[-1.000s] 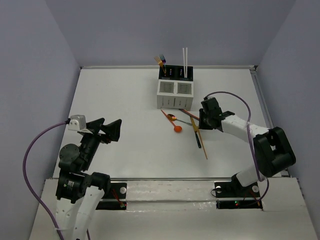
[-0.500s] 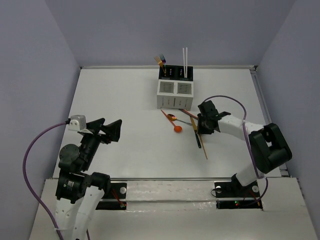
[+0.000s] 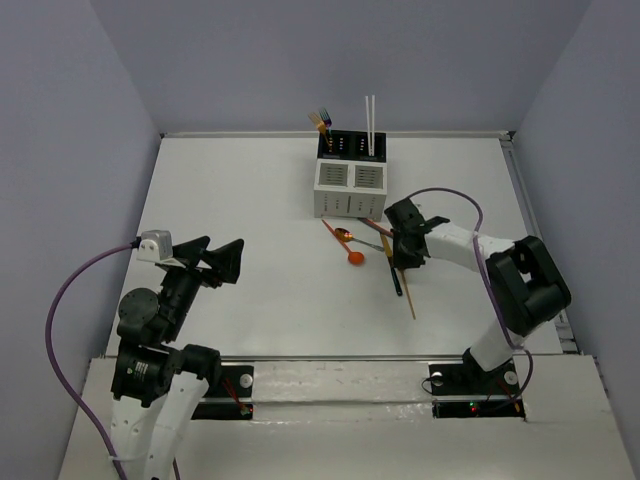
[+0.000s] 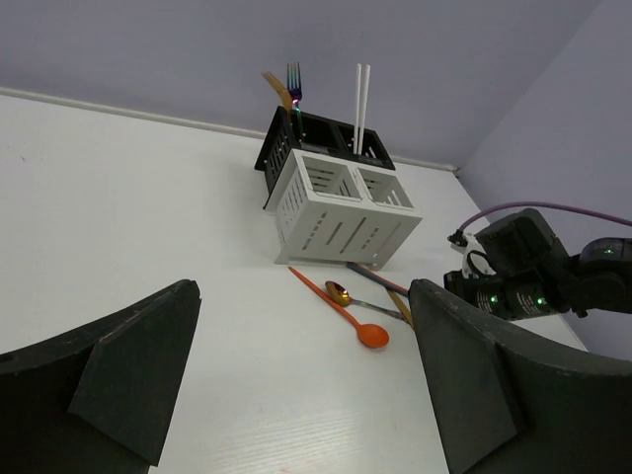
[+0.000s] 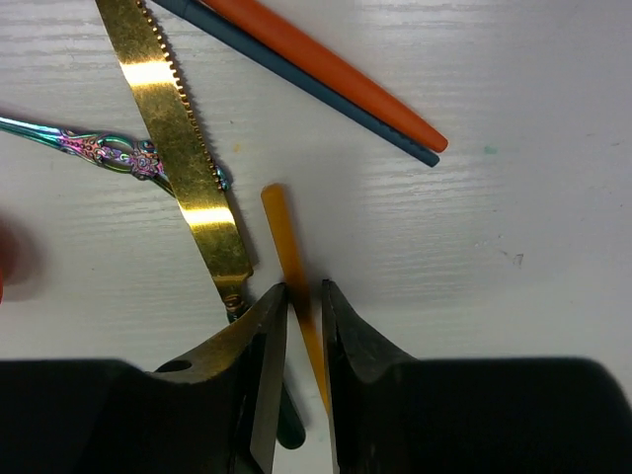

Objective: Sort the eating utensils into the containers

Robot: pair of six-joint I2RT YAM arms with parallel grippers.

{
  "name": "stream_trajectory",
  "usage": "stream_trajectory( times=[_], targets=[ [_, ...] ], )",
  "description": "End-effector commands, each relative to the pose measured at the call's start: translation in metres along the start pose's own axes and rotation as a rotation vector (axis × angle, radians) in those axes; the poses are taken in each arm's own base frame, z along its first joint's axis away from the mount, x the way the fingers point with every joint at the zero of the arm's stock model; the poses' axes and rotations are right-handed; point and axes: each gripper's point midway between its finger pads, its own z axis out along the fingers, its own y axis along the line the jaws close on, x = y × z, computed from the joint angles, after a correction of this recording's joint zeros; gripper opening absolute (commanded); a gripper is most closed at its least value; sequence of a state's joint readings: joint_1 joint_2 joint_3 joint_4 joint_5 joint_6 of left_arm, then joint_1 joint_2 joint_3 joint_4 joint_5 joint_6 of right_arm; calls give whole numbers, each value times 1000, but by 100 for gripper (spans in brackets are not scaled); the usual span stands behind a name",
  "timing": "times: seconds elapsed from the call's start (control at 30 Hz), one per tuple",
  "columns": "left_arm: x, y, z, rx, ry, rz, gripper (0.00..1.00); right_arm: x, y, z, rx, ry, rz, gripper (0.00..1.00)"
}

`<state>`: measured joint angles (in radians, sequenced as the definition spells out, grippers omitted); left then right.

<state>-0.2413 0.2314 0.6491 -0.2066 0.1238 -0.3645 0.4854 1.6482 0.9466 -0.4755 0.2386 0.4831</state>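
Stick, the amber wooden one, is lying flat on the table in the loose pile just in front of the caddy, beside the knife. The right gripper is straddling it, jaws standing narrow on both sides; I cannot tell if they are already pinching. Over the last second I have been bringing this arm leftward onto the pile, so I am judging that the pick is only starting and the stick is not yet sorted. The left gripper is hanging spread wide, well apart, holding nothing.
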Motion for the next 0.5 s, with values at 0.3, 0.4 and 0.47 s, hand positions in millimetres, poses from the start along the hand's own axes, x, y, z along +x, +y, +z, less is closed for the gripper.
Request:
stream_trajectory(
  times=[0.3, 0.4, 0.47],
  targets=[
    [-12, -9, -1, 39, -49, 10, 99, -11, -10, 1, 116, -8, -31, 7],
    [-11, -9, 0, 41, -46, 11, 99, -36, -13, -24, 108, -113, -25, 7],
    [-12, -9, 0, 40, -46, 11, 99, -75, -10, -67, 55, -274, 5, 7]
  ],
)
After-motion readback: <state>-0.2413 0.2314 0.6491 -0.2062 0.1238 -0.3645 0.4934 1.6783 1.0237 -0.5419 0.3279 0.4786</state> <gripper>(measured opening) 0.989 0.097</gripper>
